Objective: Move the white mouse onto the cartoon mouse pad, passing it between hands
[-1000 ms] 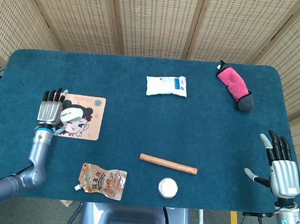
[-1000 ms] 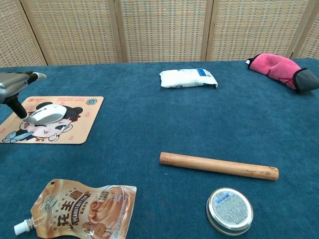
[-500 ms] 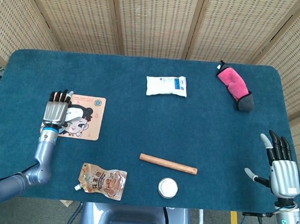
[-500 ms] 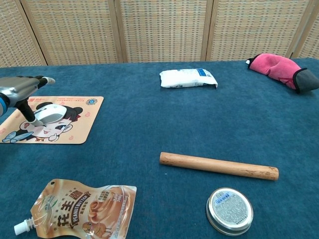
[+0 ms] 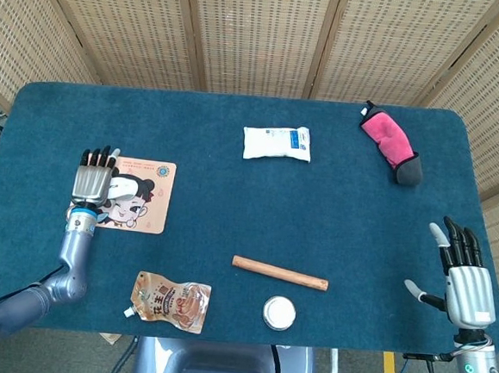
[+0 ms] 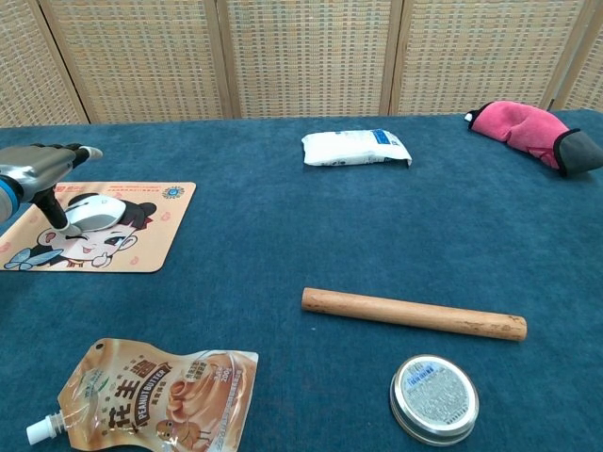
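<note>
— White mouse on the cartoon mouse pad, seen from the head camera?
— Yes, with the left hand just beside it, fingers straight and a little apart. The right hand hangs at the table's far right edge, fingers spread, holding nothing.
— And from the chest camera?
— Only the left hand shows, at the frame's edge; its thumb reaches down to the mouse. The right hand is out of frame. A wooden stick and a round tin lie well apart from the pad
</note>
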Action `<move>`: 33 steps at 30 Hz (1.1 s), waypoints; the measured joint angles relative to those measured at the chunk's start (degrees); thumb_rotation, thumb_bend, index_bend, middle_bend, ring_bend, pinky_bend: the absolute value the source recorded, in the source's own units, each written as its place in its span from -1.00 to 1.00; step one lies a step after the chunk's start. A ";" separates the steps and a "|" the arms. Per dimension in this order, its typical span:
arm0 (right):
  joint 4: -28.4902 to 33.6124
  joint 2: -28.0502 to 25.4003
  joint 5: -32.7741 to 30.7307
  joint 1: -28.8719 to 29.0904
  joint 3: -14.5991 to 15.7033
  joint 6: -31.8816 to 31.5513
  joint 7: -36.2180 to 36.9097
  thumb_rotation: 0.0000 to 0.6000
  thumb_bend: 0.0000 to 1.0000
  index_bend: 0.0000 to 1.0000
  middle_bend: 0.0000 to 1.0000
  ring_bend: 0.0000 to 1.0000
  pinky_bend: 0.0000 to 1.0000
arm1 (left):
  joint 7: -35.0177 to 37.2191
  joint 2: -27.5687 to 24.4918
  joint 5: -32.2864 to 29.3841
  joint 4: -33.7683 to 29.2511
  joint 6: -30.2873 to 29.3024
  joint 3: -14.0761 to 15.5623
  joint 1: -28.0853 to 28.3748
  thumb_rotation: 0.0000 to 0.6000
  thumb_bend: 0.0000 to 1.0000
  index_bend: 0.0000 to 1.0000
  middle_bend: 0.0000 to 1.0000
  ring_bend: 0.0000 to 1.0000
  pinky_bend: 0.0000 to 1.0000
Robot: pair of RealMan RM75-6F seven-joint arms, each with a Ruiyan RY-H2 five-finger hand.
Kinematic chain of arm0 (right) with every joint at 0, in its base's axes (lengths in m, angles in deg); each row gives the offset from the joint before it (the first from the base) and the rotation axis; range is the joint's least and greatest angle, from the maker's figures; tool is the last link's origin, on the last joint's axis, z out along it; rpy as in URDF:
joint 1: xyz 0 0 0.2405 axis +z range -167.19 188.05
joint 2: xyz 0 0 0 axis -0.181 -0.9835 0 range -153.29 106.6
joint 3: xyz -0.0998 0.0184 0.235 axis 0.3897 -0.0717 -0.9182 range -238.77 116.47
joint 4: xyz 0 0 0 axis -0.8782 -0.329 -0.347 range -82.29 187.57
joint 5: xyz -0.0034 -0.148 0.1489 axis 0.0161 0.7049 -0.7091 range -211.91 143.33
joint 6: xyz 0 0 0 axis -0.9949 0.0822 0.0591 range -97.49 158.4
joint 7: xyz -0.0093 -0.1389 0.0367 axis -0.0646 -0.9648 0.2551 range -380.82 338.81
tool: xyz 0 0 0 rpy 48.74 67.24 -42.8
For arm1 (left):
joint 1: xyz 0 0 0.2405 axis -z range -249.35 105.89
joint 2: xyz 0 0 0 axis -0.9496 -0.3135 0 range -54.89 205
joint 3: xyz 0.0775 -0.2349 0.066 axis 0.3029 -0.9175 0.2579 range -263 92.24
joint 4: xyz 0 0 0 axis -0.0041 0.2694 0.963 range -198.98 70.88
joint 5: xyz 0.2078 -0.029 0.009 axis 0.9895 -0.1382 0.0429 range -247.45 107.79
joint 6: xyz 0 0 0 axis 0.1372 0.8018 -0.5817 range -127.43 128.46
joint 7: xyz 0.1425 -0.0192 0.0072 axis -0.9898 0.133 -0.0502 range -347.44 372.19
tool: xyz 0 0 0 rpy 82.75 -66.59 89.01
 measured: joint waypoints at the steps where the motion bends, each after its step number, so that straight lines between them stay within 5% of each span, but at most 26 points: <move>1: -0.09 0.09 -0.06 0.03 0.00 0.09 -0.10 1.00 -1.00 -0.87 -1.00 -1.00 -1.00 | 0.15 0.25 0.06 0.63 0.22 -0.03 0.09 1.00 -0.62 -1.00 -1.00 -1.00 -1.00; 33: -1.66 1.48 -0.97 0.79 0.08 1.88 -1.81 1.00 -1.00 -0.87 -1.00 -1.00 -1.00 | 4.29 6.01 3.78 17.71 5.19 -2.90 4.07 1.00 -0.55 -1.00 -1.00 -1.00 -1.00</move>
